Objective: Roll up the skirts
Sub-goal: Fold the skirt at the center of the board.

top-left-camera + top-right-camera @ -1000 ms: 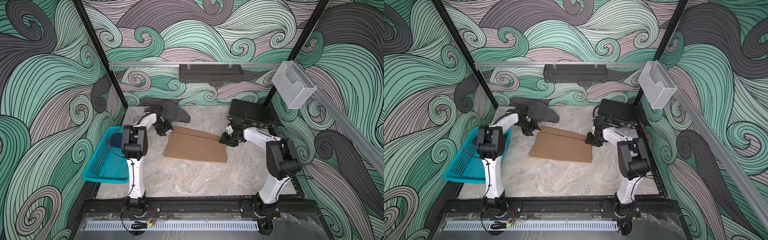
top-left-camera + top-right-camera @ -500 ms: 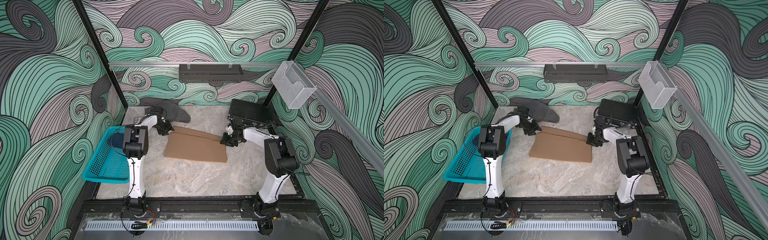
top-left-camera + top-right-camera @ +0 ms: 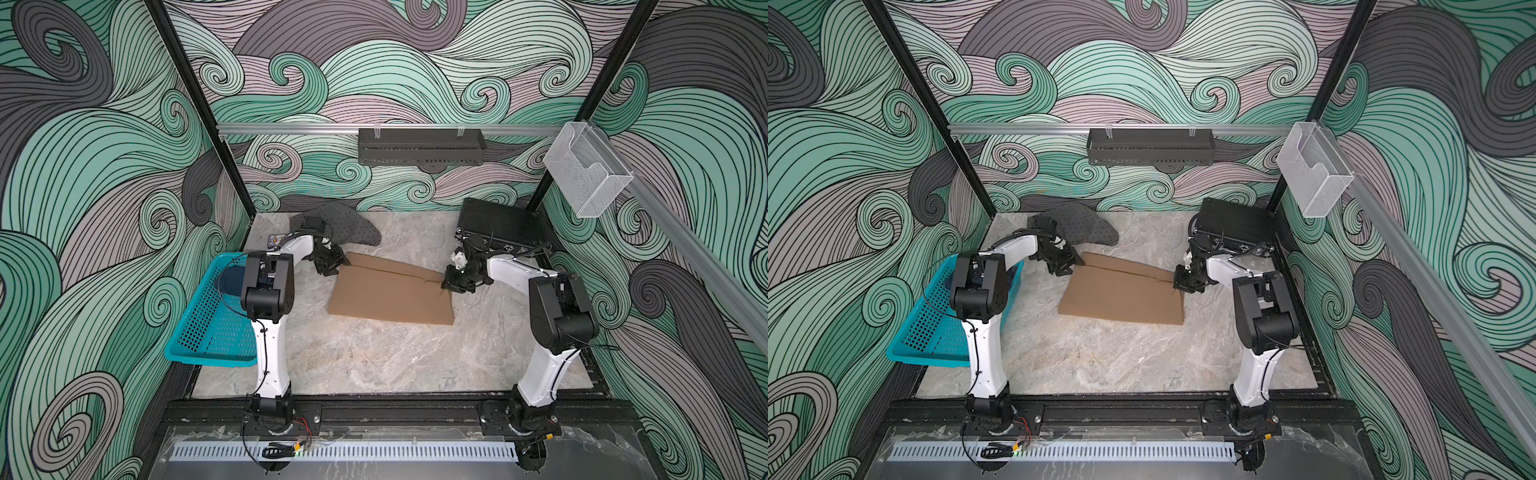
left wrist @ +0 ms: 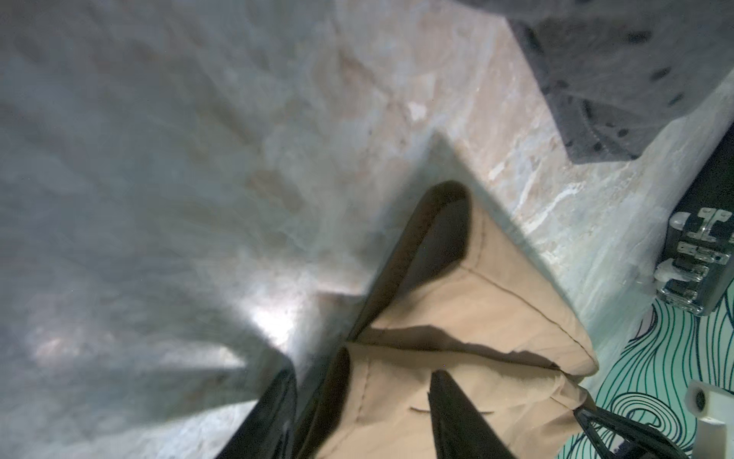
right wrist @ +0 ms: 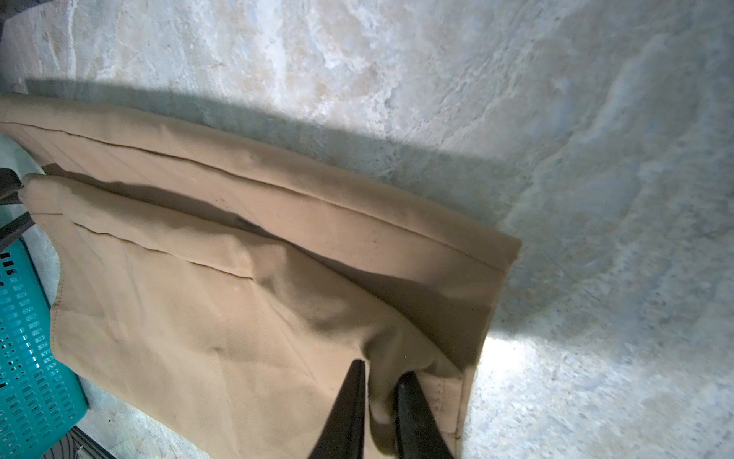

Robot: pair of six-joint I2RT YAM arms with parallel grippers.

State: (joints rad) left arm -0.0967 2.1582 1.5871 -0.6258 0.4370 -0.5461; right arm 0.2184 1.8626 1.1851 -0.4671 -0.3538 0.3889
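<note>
1. The tan skirt (image 3: 390, 295) is lying flat in the middle of the table (image 3: 374, 365), with its far strip folded over. In both top views the arms are covering its two far corners.
2. The right gripper (image 3: 449, 284) is sitting at the skirt's far right corner. In the right wrist view its fingers (image 5: 349, 409) are standing close together and pinching a raised ridge of the tan cloth. Their bases are running out of the picture.
3. The left gripper (image 3: 337, 266) is reaching to the far left corner. In the left wrist view its jaws are standing well apart. One finger (image 4: 274, 413) is hanging beside the cloth's edge and the other is over the cloth. Neither is gripping anything, and the blur is making any contact hard to judge.
4. The dotted grey skirt (image 3: 353, 224) is lying crumpled at the back left, with the left arm hiding part of it.
5. The denim skirt (image 3: 230, 280) is showing only as a dark blue patch inside the teal basket (image 3: 208, 328), mostly behind the left arm.
6. The black case (image 3: 498, 226) is sitting in the back right corner, with cables crossing in front of it.
</note>
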